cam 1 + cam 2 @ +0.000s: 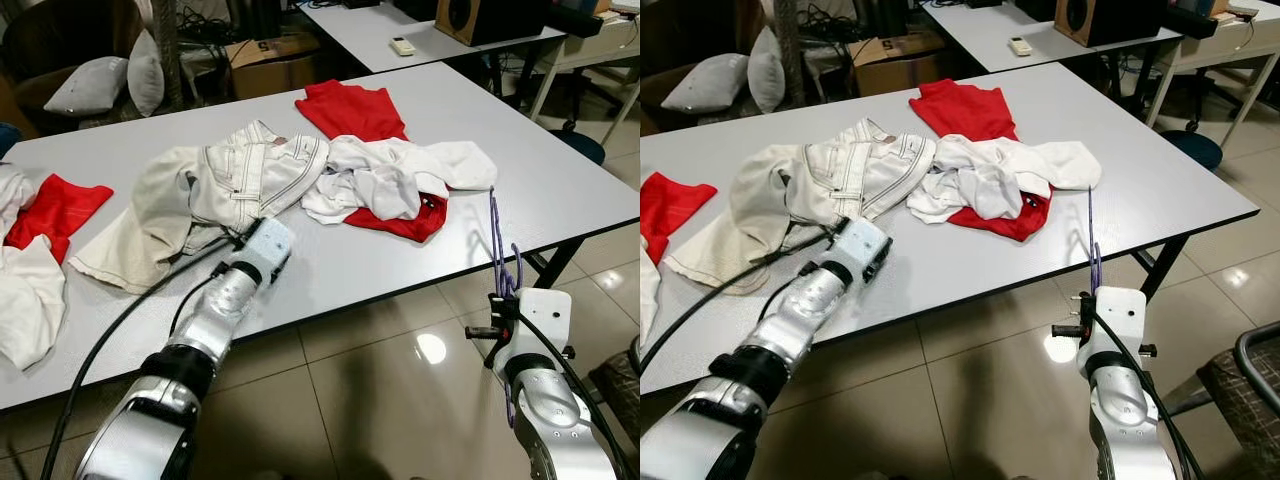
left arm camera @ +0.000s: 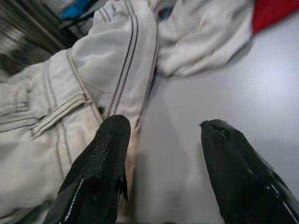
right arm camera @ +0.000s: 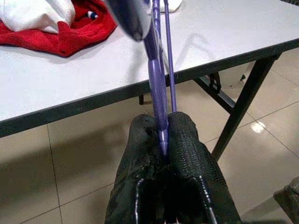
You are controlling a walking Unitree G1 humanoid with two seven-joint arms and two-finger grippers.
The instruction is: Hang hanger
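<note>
Our right gripper (image 3: 161,135) clenches the purple hanger (image 1: 497,245) off the table's (image 1: 560,170) front edge; our left gripper (image 2: 161,140), fingers spread, touches the white trousers (image 1: 230,185)

The thin purple plastic clothes hanger (image 3: 158,70) is pinched between the two closed black fingers of the right hand (image 3: 164,135). It stands nearly upright, rising straight out of the fingertips. Close to the fingers its bars run side by side, one thick and one slender. Farther up, beyond the fingers, a broader rounded part of the hanger looms blurred. Seen from the head, the hanger (image 1: 498,245) reaches from the hand up past the near edge of the grey table (image 1: 560,170).
</note>
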